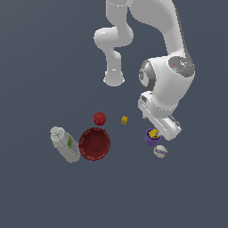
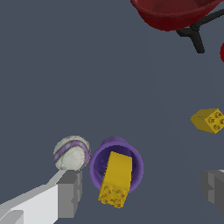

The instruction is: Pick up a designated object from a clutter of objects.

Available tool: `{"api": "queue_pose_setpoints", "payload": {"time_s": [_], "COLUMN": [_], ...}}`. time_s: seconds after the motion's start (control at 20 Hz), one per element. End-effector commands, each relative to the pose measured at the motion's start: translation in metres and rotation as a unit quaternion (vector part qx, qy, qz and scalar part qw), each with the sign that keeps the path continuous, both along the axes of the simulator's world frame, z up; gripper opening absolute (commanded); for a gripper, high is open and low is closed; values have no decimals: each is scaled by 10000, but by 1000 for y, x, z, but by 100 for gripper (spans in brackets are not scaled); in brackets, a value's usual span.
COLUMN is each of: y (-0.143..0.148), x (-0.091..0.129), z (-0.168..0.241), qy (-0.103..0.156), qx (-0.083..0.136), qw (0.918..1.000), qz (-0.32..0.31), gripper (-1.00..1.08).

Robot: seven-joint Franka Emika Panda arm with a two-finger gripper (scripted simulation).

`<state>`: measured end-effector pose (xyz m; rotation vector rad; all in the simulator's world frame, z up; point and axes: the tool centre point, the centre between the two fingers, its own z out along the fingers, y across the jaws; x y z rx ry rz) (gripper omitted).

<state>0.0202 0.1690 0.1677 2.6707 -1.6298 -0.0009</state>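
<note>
Exterior view, arm: we see the white Panda arm reaching down from the top, its wrist low over the dark grey floor.
Exterior view, target: the bright yellow studded brick-like block shows as a yellow spot in the mouth of the small purple cup, tight against the gripper body at about 4 o'clock from the picture's middle.
Exterior view, clutter: a white ball with purple stripes lies just beside the cup at its 5 o'clock. A tiny yellow-orange cube sits apart at the cup's 10 o'clock. A small red ball, a red ribbed bowl and a lying white bottle with a green label are farther off towards 9 o'clock.
Wrist view, target: we see the block as an elongated chunk, smooth on its long face, round studs on its near end, tilted across the cup and sticking out past the rim.
Wrist view, pincer: the gripper is spread wide, one grey finger near the striped ball, the other finger well clear; nothing is grasped.
Wrist view, others: the small cube is well apart; the bowl is far off.
</note>
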Motion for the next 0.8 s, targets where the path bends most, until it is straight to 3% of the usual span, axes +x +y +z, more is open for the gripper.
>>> {"api": "queue_pose_setpoints", "payload": {"time_s": [0.0, 0.75], "y": [8, 41], "x": [-1, -6], "z": [-6, -31], "qy": [-11, -41], "qx": [6, 44], "qw": [9997, 9918], "qz": [-256, -1275], "gripper": [100, 100]}}
